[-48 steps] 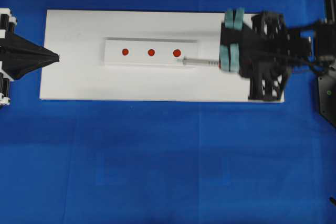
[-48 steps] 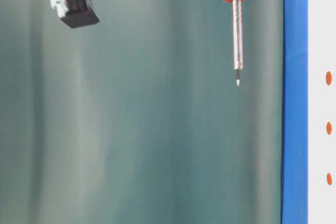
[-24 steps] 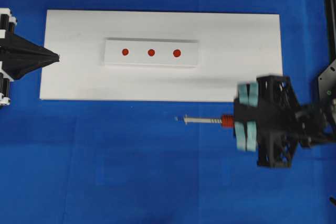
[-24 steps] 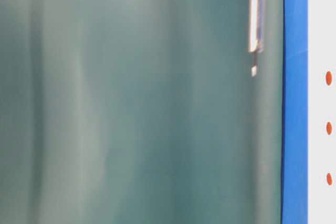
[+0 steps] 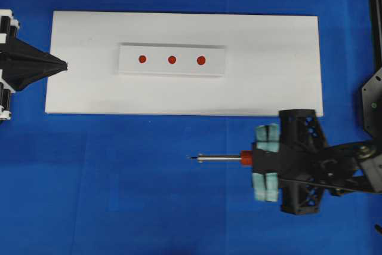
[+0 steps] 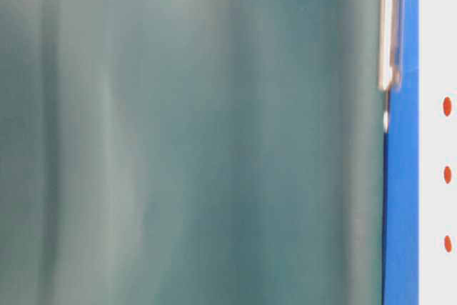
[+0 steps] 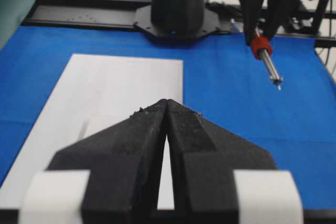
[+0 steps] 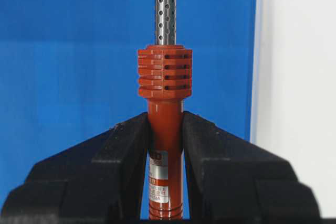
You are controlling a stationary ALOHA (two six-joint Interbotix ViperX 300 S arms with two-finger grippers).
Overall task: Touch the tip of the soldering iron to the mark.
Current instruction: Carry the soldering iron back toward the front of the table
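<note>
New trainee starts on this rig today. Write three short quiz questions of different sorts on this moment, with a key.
1. True or false: the soldering iron tip is over the white board.
2. How many red marks are on the raised strip?
3. The right gripper is: A) open, B) shut on the soldering iron, C) out of view.

Key: 1 false, it is over the blue cloth; 2 three; 3 B.

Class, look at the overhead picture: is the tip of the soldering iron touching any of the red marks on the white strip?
Apart. In the overhead view the soldering iron lies over blue cloth, its tip well below the white board and the red marks.
</note>
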